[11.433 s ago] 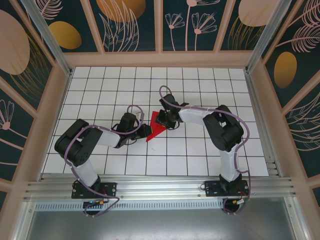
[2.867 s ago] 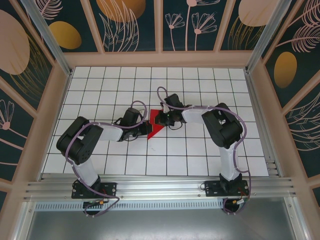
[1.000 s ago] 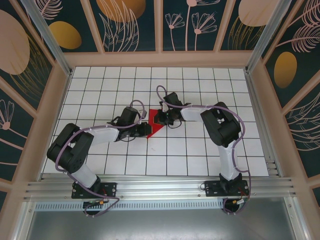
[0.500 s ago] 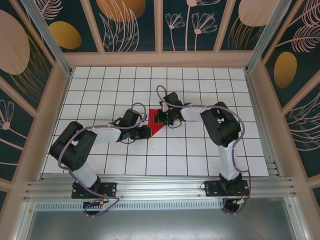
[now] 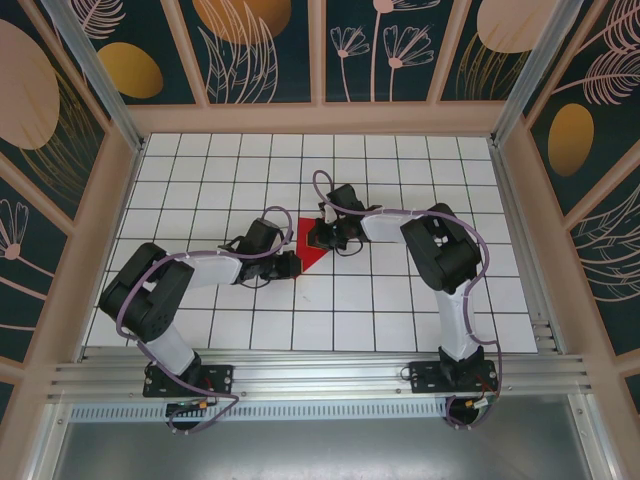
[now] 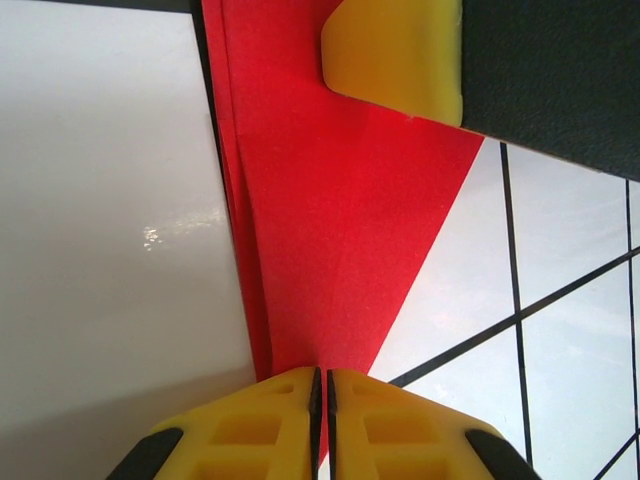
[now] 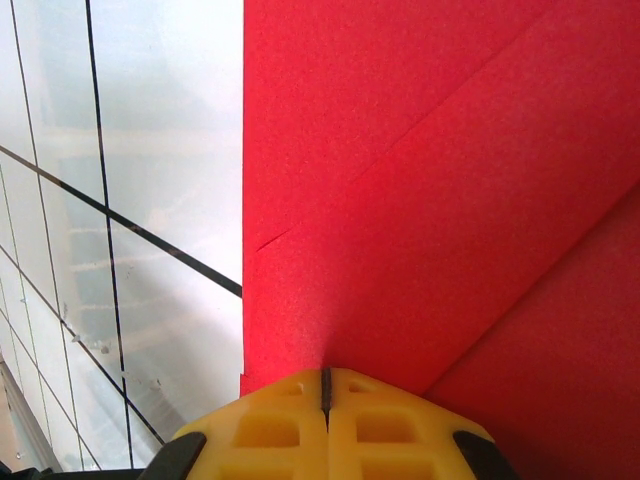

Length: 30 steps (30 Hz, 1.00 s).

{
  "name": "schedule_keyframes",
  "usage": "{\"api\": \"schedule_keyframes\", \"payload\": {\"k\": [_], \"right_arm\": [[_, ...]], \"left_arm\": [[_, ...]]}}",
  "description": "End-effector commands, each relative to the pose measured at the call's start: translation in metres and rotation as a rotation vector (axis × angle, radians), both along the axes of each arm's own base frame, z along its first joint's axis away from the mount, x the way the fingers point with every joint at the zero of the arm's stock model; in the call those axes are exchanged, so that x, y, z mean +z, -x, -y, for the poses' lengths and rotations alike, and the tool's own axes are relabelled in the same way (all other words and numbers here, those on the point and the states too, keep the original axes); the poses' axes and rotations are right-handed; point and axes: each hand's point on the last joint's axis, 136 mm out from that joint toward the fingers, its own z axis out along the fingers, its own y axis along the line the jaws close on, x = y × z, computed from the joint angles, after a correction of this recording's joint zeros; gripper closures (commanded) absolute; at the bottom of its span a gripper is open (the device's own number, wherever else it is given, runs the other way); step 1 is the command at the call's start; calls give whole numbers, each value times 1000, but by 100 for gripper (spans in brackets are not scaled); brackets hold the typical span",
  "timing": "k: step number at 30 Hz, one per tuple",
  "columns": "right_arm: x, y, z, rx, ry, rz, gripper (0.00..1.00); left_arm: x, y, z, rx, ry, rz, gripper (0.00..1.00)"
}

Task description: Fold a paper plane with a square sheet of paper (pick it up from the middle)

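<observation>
Your left hand (image 5: 290, 264), slightly open, has slid in from 9 o'clock onto the tip of the paper (image 5: 309, 250). Your right hand (image 5: 318, 238) is now clenched, pinning its 12 o'clock end. Looks like crease-pressing; the plane isn't finished.

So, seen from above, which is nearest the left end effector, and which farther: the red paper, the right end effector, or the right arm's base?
From the left end effector, in the top view:
1. the paper, touching it, just to its right.
2. the right end effector, across the paper, slightly farther back.
3. the right base, far right, at the near edge.
</observation>
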Motion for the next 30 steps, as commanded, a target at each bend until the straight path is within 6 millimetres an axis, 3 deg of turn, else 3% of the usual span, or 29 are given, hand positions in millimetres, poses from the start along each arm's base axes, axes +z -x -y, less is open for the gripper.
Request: {"api": "schedule_keyframes", "payload": {"k": [1, 19, 30], "right_arm": [[-89, 31, 54, -61, 285, -160, 100], [-92, 34, 56, -63, 295, -165, 100], [-92, 34, 57, -64, 296, -167, 100]], "left_arm": [[-21, 24, -6, -24, -35, -89, 86], [-42, 50, -26, 11, -117, -159, 89], [-43, 67, -31, 3, -140, -179, 90]]}}
